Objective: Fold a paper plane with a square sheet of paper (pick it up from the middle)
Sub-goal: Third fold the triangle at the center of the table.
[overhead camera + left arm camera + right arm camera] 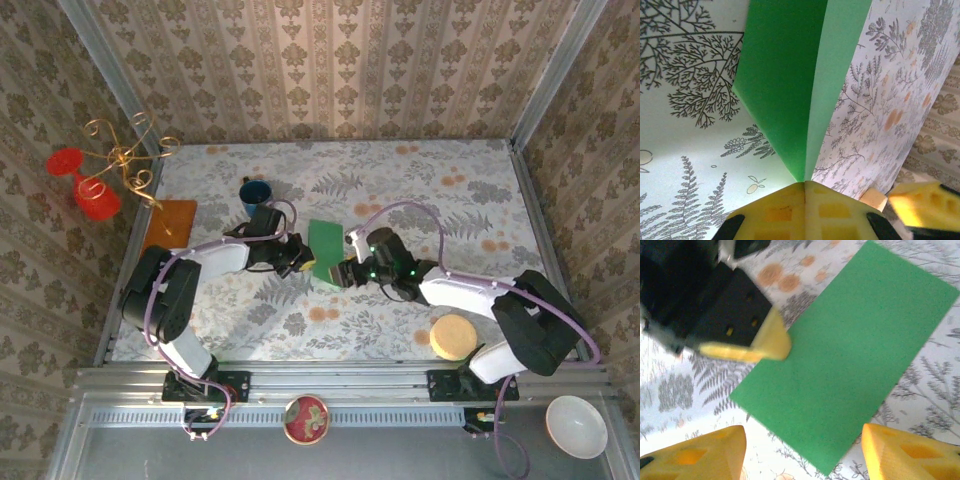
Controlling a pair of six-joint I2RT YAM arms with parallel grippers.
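The square sheet of paper (326,252) is bright green and lies on the flowered table folded in half into a narrow rectangle. In the left wrist view its two layers (790,75) spread upward from a crease. My left gripper (805,183) is shut on that creased edge, at the sheet's left side in the top view (298,262). My right gripper (804,455) is open, its yellow fingers (700,457) standing either side of the sheet's near corner (850,350) without touching it. A paper plane is out of view.
A blue mug (255,192) stands behind the left gripper. An orange-brown sheet (170,223) lies at the table's left edge. A round tan disc (453,336) sits by the right arm's base. A gold stand with red glasses (100,170) hangs at the left wall.
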